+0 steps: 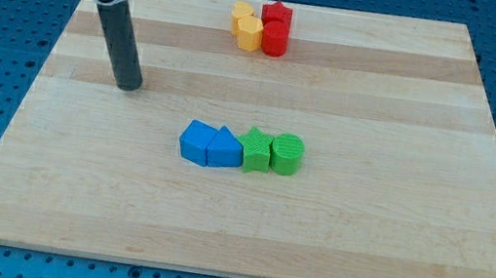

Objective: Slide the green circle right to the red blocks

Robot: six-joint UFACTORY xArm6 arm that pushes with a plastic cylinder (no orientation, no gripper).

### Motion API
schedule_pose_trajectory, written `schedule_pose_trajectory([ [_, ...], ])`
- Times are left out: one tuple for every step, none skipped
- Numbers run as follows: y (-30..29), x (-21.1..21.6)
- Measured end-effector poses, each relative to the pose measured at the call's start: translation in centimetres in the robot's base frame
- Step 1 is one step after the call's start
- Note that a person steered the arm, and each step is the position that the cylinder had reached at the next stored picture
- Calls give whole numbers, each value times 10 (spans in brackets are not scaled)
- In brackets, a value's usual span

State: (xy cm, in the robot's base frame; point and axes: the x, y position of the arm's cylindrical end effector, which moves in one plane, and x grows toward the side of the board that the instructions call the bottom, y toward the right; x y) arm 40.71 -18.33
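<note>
The arm carries no gripper, so nothing is clenched or released: it ends in a straight dark rod, and my tip (129, 86) rests on the pale wooden counter (391, 239) in the view's upper left, touching no block.

The green circle, a short green cylinder (287, 155), sits near the middle of the counter, at the right end of a row of four blocks. Just to its left, and touching or very nearly touching it, is a green star-shaped block (255, 150). Further left come two blue blocks pressed together: a blue block with a peaked top (224, 149) and, at the row's left end, a blue angular block (196, 141) whose exact shape I cannot make out.

My tip stands well apart from this row, up and to the left of it.

Near the view's top edge sits a tight cluster: a red cylinder (276, 38) in front, a second red block (277, 13) just behind it, and to their left two yellow blocks, a yellow hexagonal block (249, 32) and another yellow block (242, 10) behind. The red blocks lie well above the green circle, slightly to its left.
</note>
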Motion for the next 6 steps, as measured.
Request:
schedule_pose_trajectory([
  [-1,21],
  [1,51],
  [13,82],
  [33,113],
  [64,130],
  [110,131],
])
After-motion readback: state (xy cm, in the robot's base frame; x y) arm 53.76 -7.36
